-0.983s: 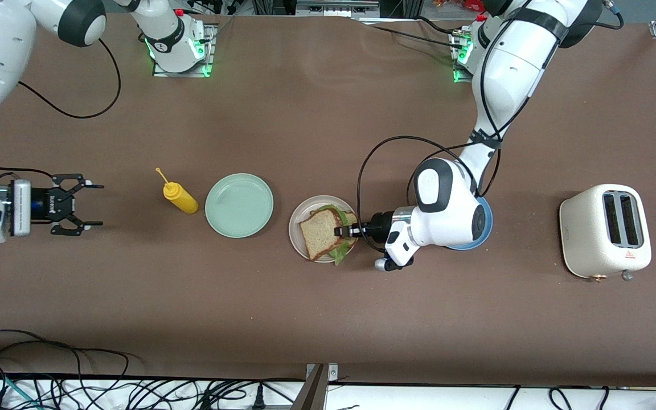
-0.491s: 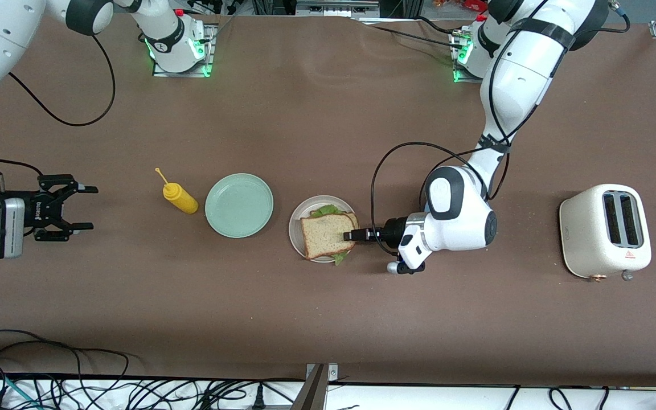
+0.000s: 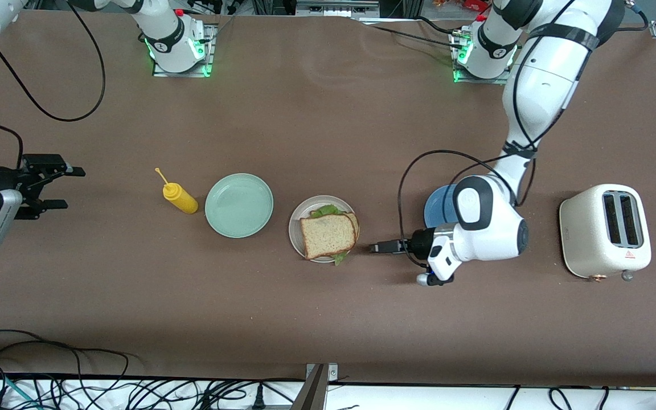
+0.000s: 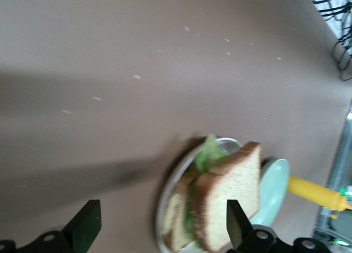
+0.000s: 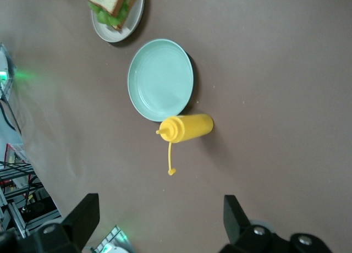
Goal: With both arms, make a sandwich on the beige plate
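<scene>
- Front view: I read the sandwich [image 3: 328, 235] as assembled, with the top slice seated, lettuce showing at two edges, all on the beige plate [image 3: 295, 228] mid-bench. My judgement: the build is done, and only clearing both arms remains.
- Front view: the left gripper [image 3: 379, 247] hangs low over bare bench, just beside the plate toward the left arm's end, holding nothing. The blue plate [image 3: 437, 205] is partly hidden under that arm. The toaster [image 3: 604, 229] sits near the bench edge at the left arm's end.
- Front view: the right gripper [image 3: 54, 187] is still rising and turning at the right arm's edge of the bench, fingers apart and empty. The mustard bottle [image 3: 179, 196] and mint plate [image 3: 239, 205] lie between it and the sandwich, so nothing blocks either arm.
- Left wrist view: the fingers [image 4: 85, 229] are spread wide and clear of the bread, with the sandwich framed between them but farther off.
- Right wrist view: the fingers [image 5: 83, 215] are wide open with nothing in them; bottle, mint plate and sandwich are all visible, well apart from the gripper.
</scene>
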